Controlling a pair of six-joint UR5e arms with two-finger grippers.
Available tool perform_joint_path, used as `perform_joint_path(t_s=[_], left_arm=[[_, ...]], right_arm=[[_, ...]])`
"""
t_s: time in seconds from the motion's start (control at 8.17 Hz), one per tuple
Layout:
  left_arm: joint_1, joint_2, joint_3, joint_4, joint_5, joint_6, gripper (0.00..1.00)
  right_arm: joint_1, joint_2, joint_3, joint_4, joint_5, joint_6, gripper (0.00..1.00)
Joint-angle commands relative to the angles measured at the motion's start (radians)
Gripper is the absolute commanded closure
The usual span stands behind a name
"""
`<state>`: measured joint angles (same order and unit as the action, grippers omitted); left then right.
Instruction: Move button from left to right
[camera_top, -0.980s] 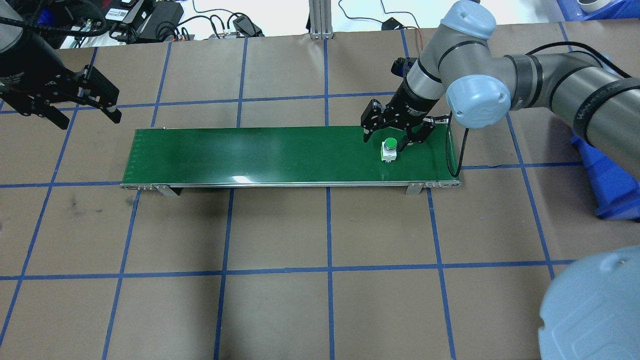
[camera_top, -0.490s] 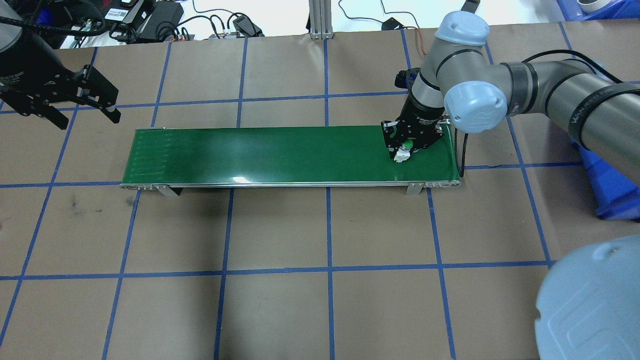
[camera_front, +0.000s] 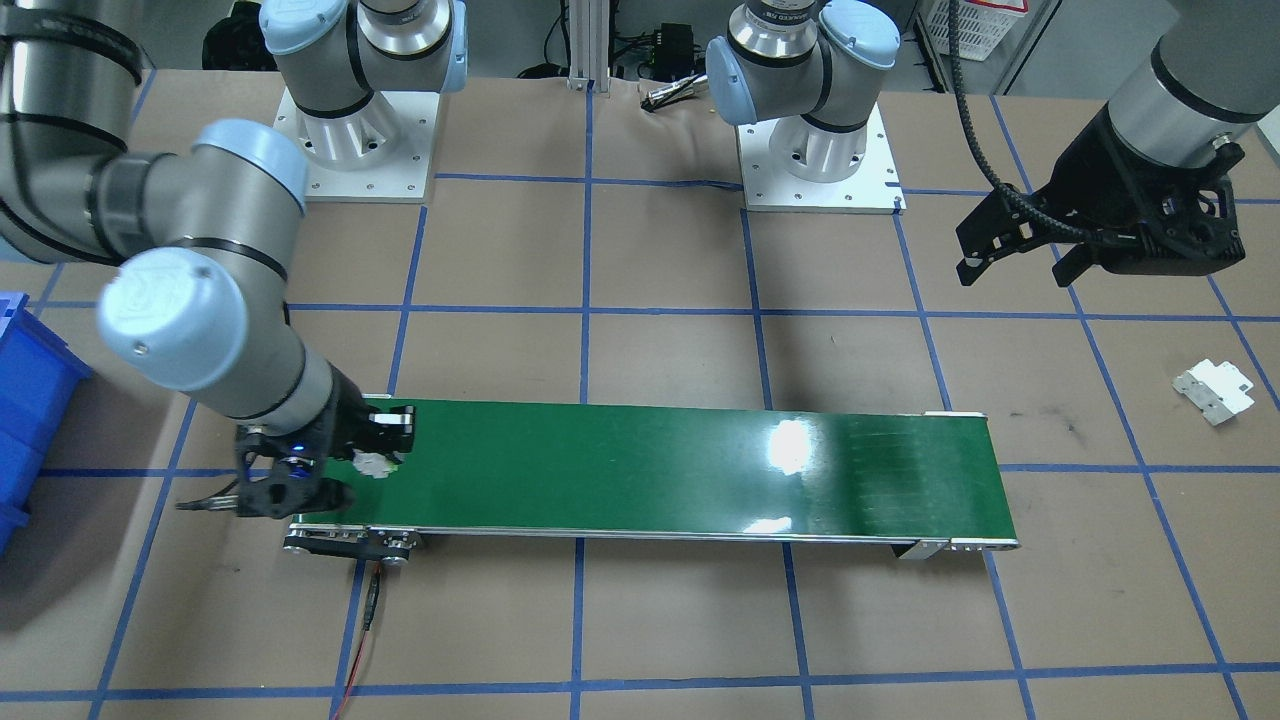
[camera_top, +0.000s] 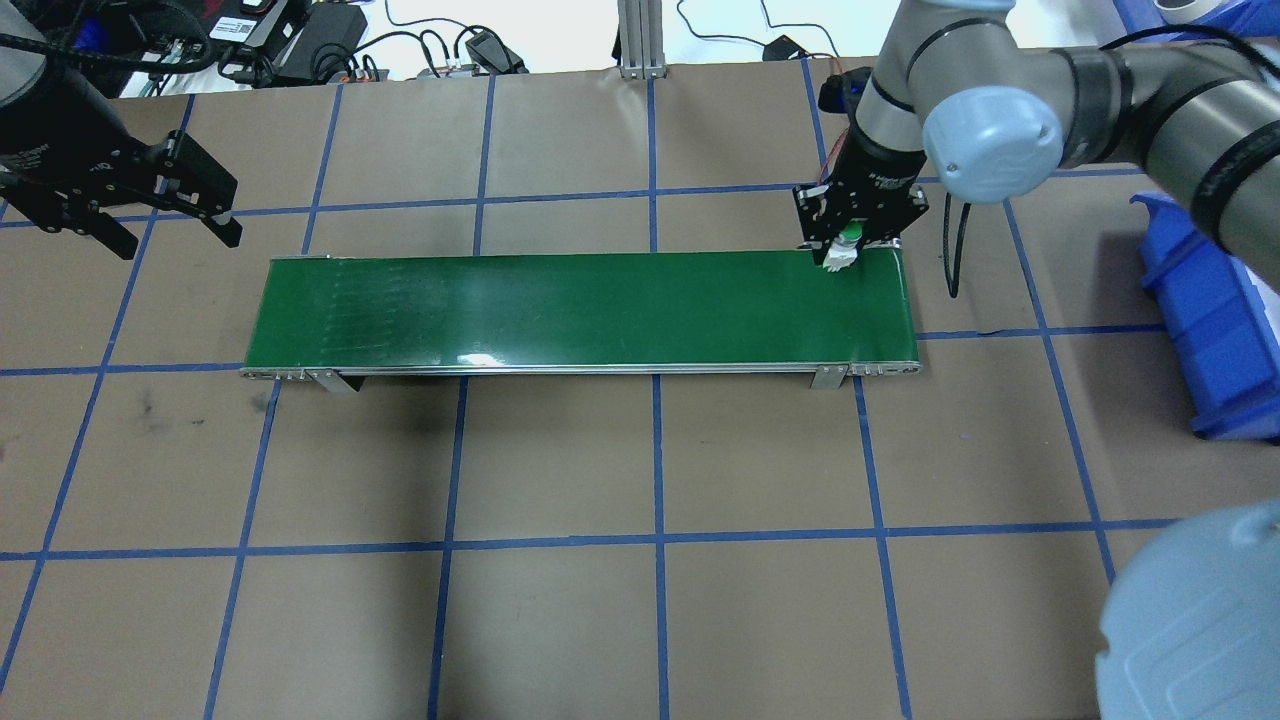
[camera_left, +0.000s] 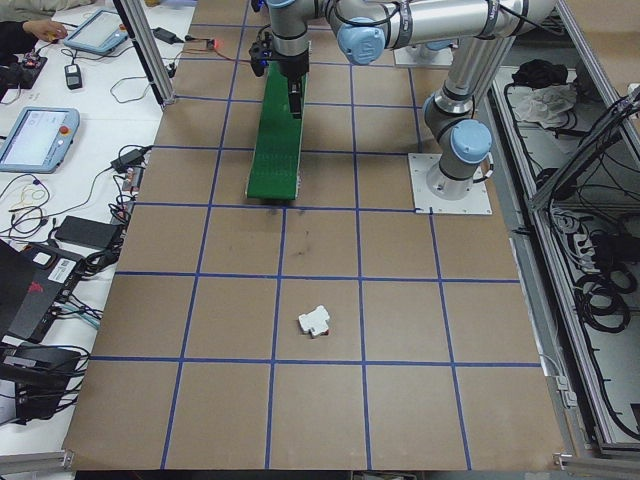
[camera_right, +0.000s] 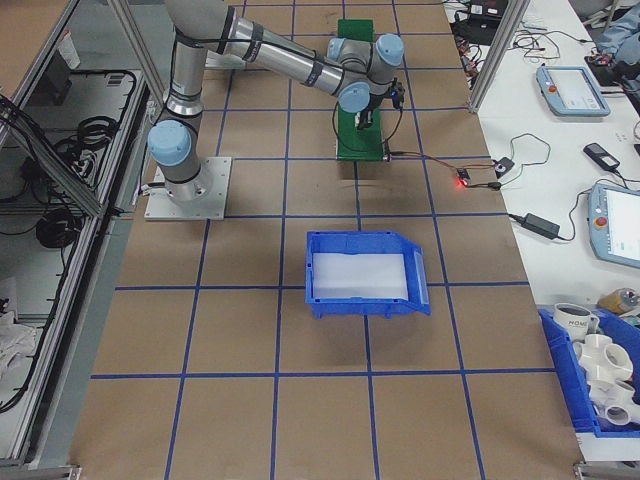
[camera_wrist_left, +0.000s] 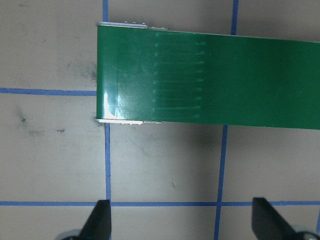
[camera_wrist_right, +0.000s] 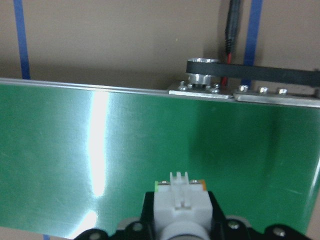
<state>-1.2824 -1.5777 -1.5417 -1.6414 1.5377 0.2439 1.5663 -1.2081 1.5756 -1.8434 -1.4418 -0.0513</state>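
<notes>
seen from the overhead cam, near to far: bare brown paper table (camera_top: 560, 460) w/ blue tape grid up front, then the green conveyor belt (camera_top: 560, 305) lying across the middle. at the belt's far right corner the right gripper (camera_top: 845, 245) is clamped on the button (camera_top: 843, 252), pointing down; green cap sits between the fingers, white body pokes out below. button looks lifted off the belt surface, hanging over its far edge at the right end. right wrist cam confirms: white body (camera_wrist_right: 181, 205) w/ an orange bit at one side held tight, belt (camera_wrist_right: 100, 165) well below, drive pulley and black timing belt (camera_wrist_right: 250, 70) at the belt's end beyond. front cam shows the same grip (camera_front: 377, 462) at the belt's end on that view's left.

left gripper (camera_top: 165, 215) hovers off the belt's left end, over bare table, fingers spread wide w/ nothing in them; left wrist cam shows both fingertips (camera_wrist_left: 100, 220) far apart, the belt end past them.

blue bin (camera_top: 1210, 320) at the right edge. white bracket (camera_front: 1213, 390) lies on the table beyond the belt's left end, well apart from it. cables and power bricks (camera_top: 300, 40) at the far edge.
</notes>
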Motion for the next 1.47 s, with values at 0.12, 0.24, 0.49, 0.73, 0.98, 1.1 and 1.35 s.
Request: perform_joint_path(t_s=[0.12, 0.24, 0.49, 0.73, 0.98, 1.1, 1.35], left_arm=[[0.000, -0.004, 0.000, 0.000, -0.004, 0.000, 0.00], [0.000, -0.004, 0.000, 0.000, -0.008, -0.001, 0.00], [0.000, -0.004, 0.000, 0.000, -0.010, -0.002, 0.00], [0.000, -0.002, -0.002, 0.000, -0.007, -0.002, 0.00], [-0.002, -0.002, -0.005, 0.000, -0.007, 0.000, 0.00], [-0.002, -0.002, -0.008, 0.000, -0.004, 0.000, 0.00], [-0.002, -0.001, -0.008, 0.002, -0.001, 0.000, 0.00]], right_arm=[[-0.249, -0.077, -0.077, 0.156, -0.041, -0.218, 1.00], [-0.320, -0.082, -0.077, 0.159, -0.081, -0.273, 1.00], [-0.499, -0.091, -0.114, 0.155, -0.135, -0.425, 1.00], [-0.618, -0.090, -0.117, 0.150, -0.253, -0.536, 1.00], [-0.655, -0.049, -0.117, 0.107, -0.266, -0.575, 1.00], [-0.666, -0.024, -0.117, 0.049, -0.218, -0.600, 1.00], [-0.704, 0.030, -0.117, -0.011, -0.174, -0.651, 1.00]])
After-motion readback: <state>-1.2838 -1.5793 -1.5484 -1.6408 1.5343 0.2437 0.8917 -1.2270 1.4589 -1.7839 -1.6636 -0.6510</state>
